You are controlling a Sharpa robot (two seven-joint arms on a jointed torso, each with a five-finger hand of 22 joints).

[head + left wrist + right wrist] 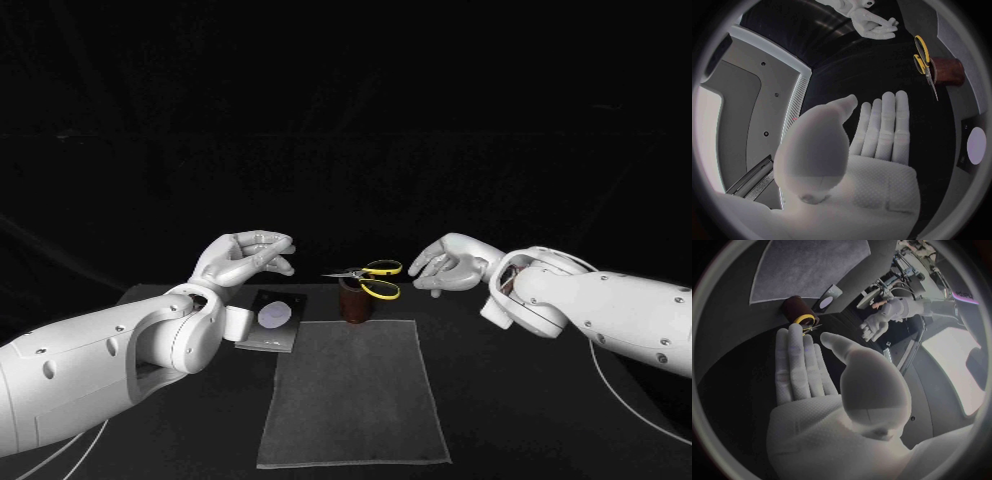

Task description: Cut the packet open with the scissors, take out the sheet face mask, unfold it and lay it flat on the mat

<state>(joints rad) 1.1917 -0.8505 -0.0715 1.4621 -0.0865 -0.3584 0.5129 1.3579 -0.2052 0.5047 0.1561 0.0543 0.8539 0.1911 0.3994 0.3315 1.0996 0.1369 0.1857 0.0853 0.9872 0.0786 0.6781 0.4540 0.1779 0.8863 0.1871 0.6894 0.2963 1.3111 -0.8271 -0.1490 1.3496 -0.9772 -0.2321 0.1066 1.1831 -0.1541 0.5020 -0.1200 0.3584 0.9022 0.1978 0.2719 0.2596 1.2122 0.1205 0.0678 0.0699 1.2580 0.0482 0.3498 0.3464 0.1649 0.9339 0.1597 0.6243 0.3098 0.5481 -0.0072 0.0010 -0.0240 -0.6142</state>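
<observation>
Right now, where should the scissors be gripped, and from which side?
By the yellow loops, coming from above on the right with the right hand. The scissors seem to rest atop the brown cup, loops toward that hand and blades toward the left hand, so the loops sit raised and free.

Dim overall: the black desk (490,420) melts into the dark backdrop, while the pale grey cloth mat (351,395) and the white robot hands (245,255) catch strong light. Both wrist views bend straight edges near their rims.
</observation>
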